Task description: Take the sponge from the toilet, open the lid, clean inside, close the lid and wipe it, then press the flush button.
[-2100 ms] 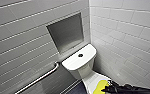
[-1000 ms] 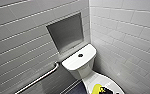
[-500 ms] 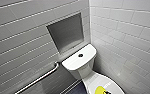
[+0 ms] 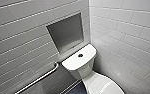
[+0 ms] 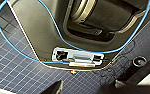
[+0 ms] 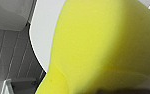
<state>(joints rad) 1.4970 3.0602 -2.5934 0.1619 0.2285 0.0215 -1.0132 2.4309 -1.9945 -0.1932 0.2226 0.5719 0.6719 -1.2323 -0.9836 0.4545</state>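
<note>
The sponge (image 6: 103, 45) is off its resting place and sits right in front of the right wrist camera, so picking it up looks done. In the head view the lid (image 4: 103, 86) of the toilet (image 4: 78, 71) lies flat over the bowl. From that alone I cannot say whether the bowl has been cleaned and the lid put down again, or whether it has not yet been lifted. The right wrist view shows the sponge over a smooth white curved surface that I take to be the lid, which would fit either the start of the job or the wiping step. Whether the sponge touches it is not clear. The flush button (image 4: 80, 55) sits in the middle of the tank top with nothing near it, so pressing it appears left to do. The sponge narrows and creases toward the wrist as if pinched, so I judge the right gripper (image 6: 108, 88) to be clamped on it. The left gripper (image 5: 88, 87) hangs beside the robot's own body above the dark tiled floor (image 5: 16, 72), well apart from the toilet, holding nothing I can see. Whether it is open or closed I cannot tell.
</note>
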